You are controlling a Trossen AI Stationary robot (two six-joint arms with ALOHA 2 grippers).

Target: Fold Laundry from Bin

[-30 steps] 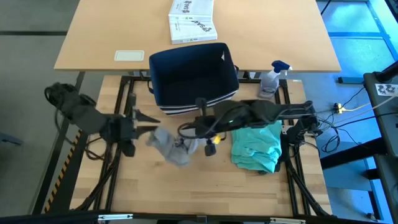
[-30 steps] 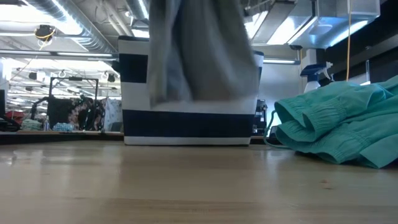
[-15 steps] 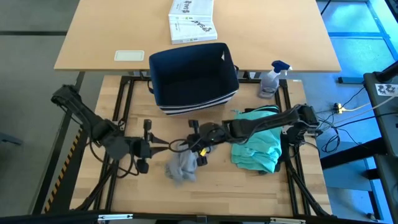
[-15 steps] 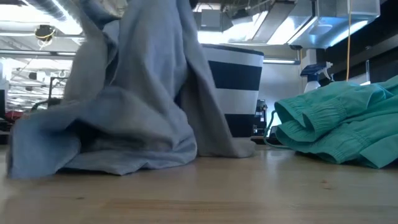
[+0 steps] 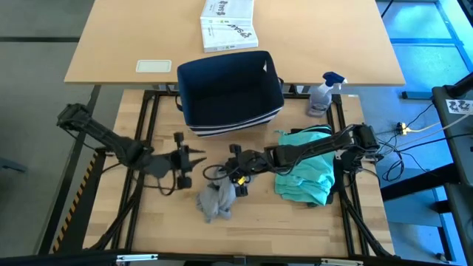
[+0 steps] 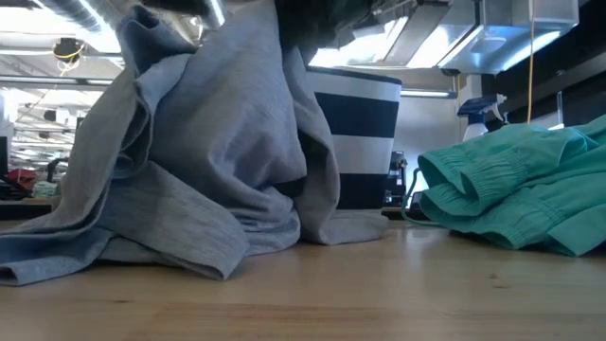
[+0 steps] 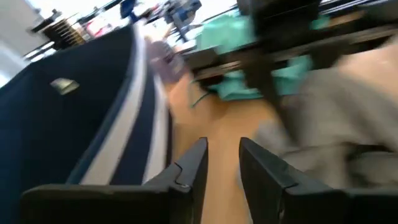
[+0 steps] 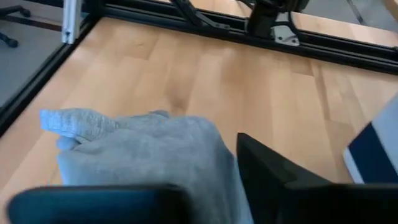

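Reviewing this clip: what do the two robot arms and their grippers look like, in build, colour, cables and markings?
Both arms are dark, slim, jointed links running in from the table's sides. The left gripper ends in two flat black angular fingers. The right gripper is equally dark, with a small yellow mark beside it and a loop of thin black cable near its wrist. No lettering is readable on either.

Bare wooden table (image 5: pixel 295 222) lies open along the near edge. A crumpled grey cloth heap (image 5: pixel 216 199) blocks the middle, with a rumpled teal garment (image 5: pixel 304 176) to its right. The navy-blue fabric bin (image 5: pixel 229 92) closes off the far side.
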